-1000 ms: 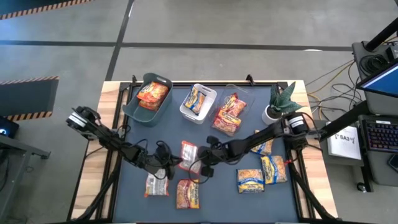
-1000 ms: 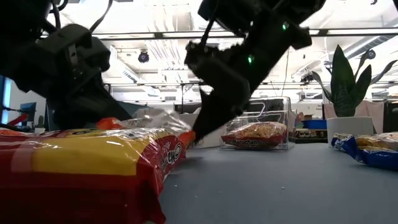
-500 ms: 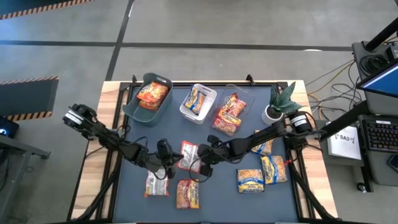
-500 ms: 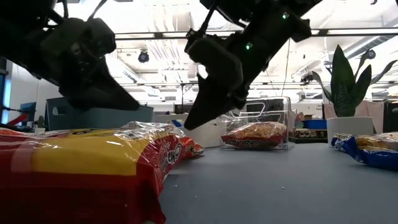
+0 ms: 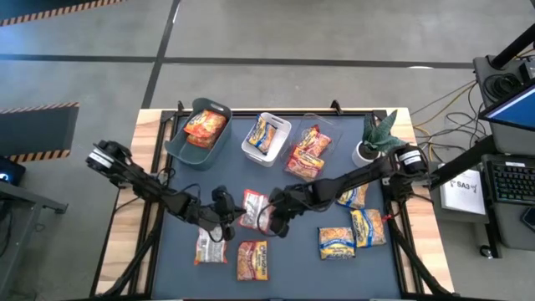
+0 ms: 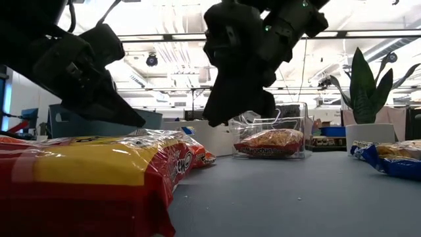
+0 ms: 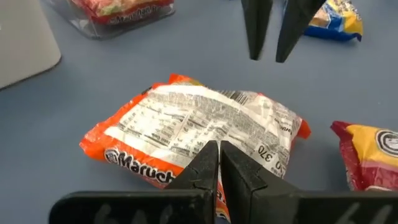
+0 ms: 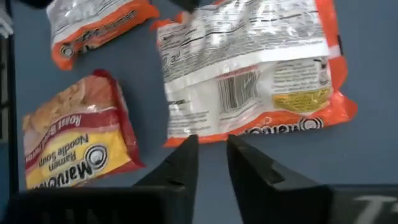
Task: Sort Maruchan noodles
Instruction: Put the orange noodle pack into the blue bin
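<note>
Both grippers over the face-down orange Maruchan packet, mid-table

The orange packet (image 5: 253, 209) lies white back up near the middle of the table (image 5: 301, 267), between the left gripper (image 5: 227, 211), fingers pressed together beside its edge, and the right gripper (image 8: 211, 158), fingers slightly parted just above its near rim, holding nothing. To lift it well, I judge the right fingers should spread wider, drop onto the crimped edge and pinch only film, while the left steadies it. Readable print: "Maruchan" along the orange border, a barcode, and "Ramen Noodle Soup" on the red-and-yellow packet (image 8: 74, 140) nearby. Sorted packets already sit in the grey-green bin (image 5: 177, 144), white bin (image 5: 284, 127) and clear bin (image 5: 333, 134) along the far edge
</note>
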Available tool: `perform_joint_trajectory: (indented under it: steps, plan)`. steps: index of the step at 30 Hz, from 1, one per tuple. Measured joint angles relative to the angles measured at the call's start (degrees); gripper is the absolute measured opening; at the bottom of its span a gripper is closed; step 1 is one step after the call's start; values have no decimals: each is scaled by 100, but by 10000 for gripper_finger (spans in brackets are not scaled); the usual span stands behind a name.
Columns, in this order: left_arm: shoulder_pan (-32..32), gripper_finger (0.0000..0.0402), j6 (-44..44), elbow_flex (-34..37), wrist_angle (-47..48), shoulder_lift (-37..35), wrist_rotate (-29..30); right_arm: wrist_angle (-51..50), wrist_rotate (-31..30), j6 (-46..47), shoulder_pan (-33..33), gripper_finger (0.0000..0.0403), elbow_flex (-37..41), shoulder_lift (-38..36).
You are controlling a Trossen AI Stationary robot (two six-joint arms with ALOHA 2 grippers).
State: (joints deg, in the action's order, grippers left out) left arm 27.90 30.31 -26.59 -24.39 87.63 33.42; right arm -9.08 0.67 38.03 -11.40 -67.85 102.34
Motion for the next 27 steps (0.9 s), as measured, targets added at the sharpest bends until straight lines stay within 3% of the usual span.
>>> perform_joint_trajectory:
  steps: [8,14,20,27]
  plan:
    - [0,0,132,4,1,244,-161,258,-85,906,-9,204,311,11]
    - [0,0,371,4,209,320,-259,1032,-75,1542,-33,272,784,11]
    - [0,0,496,7,396,320,-253,1973,-93,1912,-31,315,1207,11]
    - [0,0,502,9,406,320,-253,2341,-485,1991,20,329,1368,18]
